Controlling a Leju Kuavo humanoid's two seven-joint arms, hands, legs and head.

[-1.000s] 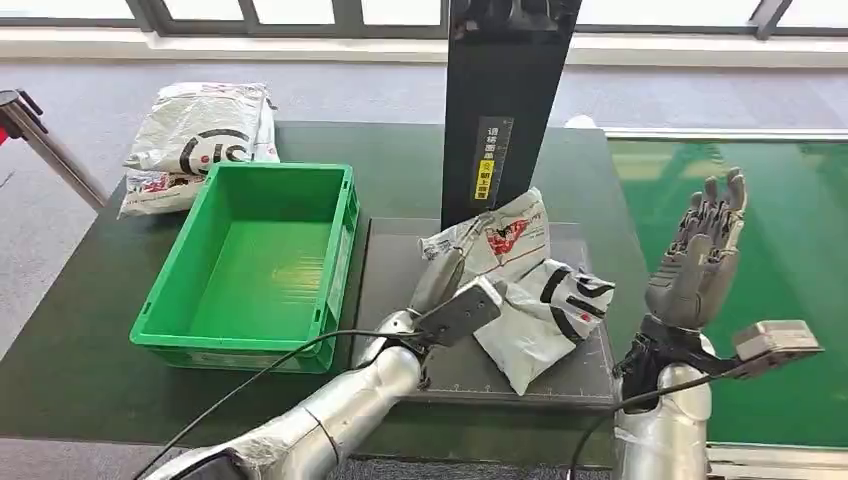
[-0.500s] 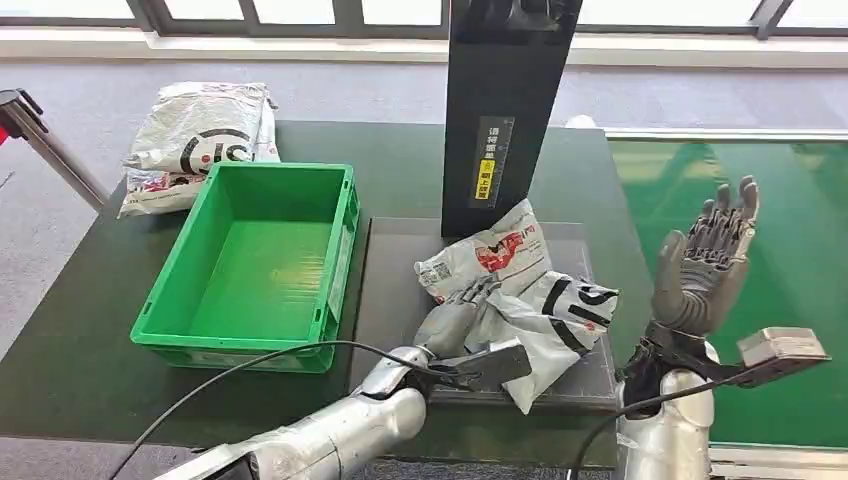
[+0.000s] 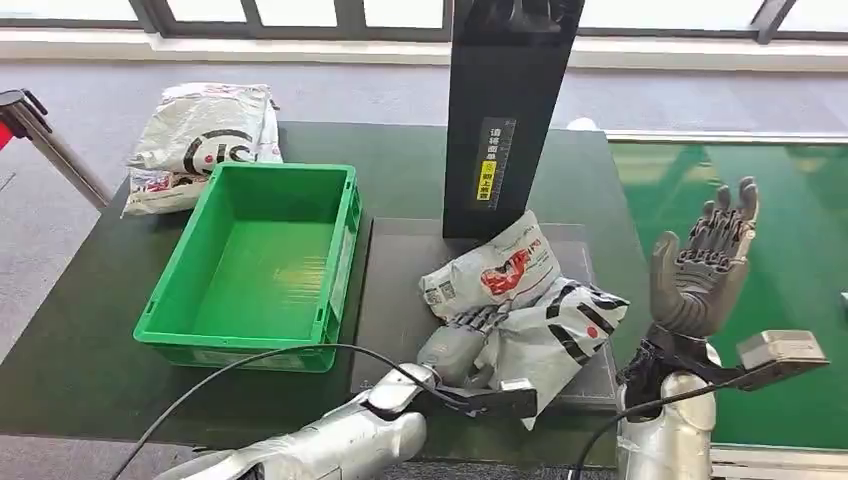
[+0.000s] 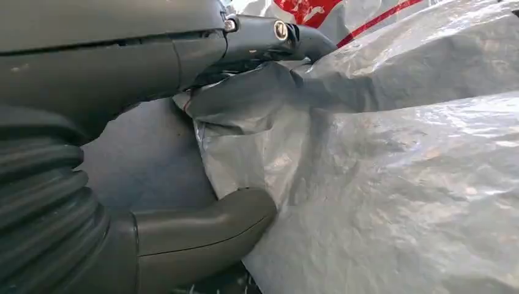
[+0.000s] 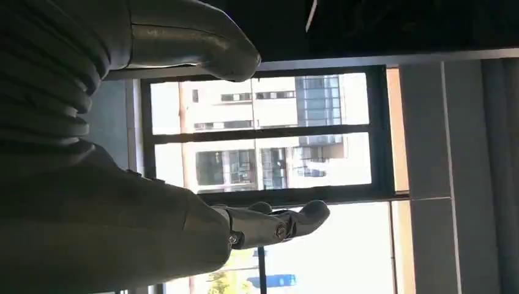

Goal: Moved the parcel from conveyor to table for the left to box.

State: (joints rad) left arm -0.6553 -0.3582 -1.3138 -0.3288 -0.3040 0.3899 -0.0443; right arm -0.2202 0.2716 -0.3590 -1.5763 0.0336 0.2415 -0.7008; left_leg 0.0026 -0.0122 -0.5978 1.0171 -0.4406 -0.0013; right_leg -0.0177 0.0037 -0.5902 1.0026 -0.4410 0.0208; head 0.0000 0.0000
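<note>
Parcel [image 3: 540, 325] gripped by left hand [image 3: 455, 350], tilted diagonally

Your way from the parcel [image 3: 520, 300] to the green crate [image 3: 250, 265] runs over bare bench [image 3: 400, 190]; the black column [image 3: 505, 110] stands just behind the parcel.

Black post [image 3: 505, 110]: yellow-white label [image 3: 488, 165], characters too small, possibly Chinese.
</note>
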